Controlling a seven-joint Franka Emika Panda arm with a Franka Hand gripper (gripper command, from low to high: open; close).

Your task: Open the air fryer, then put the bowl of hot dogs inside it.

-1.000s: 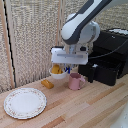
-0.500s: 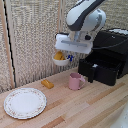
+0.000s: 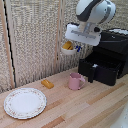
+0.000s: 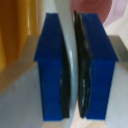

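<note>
My gripper (image 3: 76,49) is shut on the rim of the small white bowl (image 3: 69,50) and holds it in the air, well above the table. The yellow-orange hot dogs (image 3: 67,45) show in the bowl. The bowl hangs to the exterior view's left of the black air fryer (image 3: 112,47), whose front drawer (image 3: 102,69) is pulled out. The handle (image 3: 91,75) sticks out from the drawer's front. In the wrist view, the blue fingertips (image 4: 52,65) clamp the thin white bowl rim (image 4: 70,45), with the hot dogs (image 4: 10,30) beside them.
A pink mug (image 3: 76,81) stands on the wooden table just in front of the open drawer. A flat orange-tan block (image 3: 47,83) lies beside it. A wide patterned-rim plate (image 3: 25,103) sits at the exterior view's lower left. A reed screen stands behind.
The gripper has lifted the bowl higher and carried it slightly toward the air fryer. The mug, block and plate have not moved.
</note>
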